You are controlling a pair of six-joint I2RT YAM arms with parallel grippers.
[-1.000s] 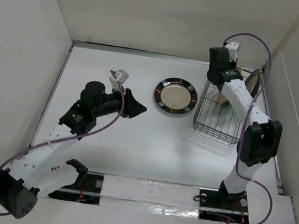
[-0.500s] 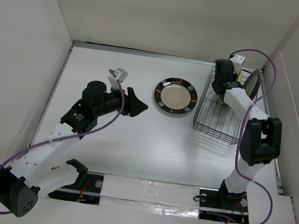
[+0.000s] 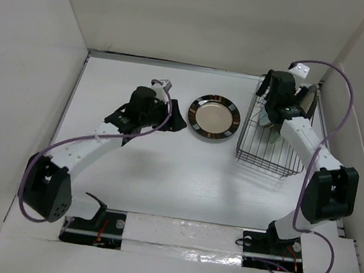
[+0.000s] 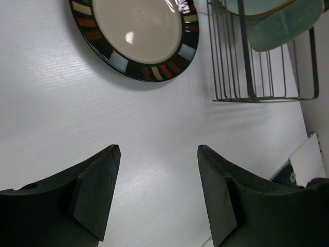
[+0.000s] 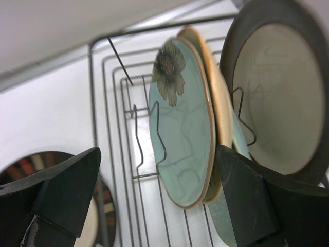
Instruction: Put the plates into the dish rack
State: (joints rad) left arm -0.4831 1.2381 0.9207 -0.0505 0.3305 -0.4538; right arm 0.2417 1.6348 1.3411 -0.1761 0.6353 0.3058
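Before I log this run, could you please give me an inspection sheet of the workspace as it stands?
Surface: white table.
Job's things: black-rimmed cream plate flat on the table, outside the black wire dish rack; pale green flower-marked plate and grey-brown-rimmed cream plate stand on edge inside.
Clutter: nothing seen.
Grippers: left gripper open, short of the flat plate; right gripper open over the rack.
Cables: purple cables loop along both arms.
Surroundings: white walls enclose the table.

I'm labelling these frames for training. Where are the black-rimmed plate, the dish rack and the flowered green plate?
black-rimmed plate point(image 3: 214, 117), top view, its cream centre.
dish rack point(image 3: 263, 159), top view, its near wire wall.
flowered green plate point(image 5: 182, 149), right wrist view, its green face.
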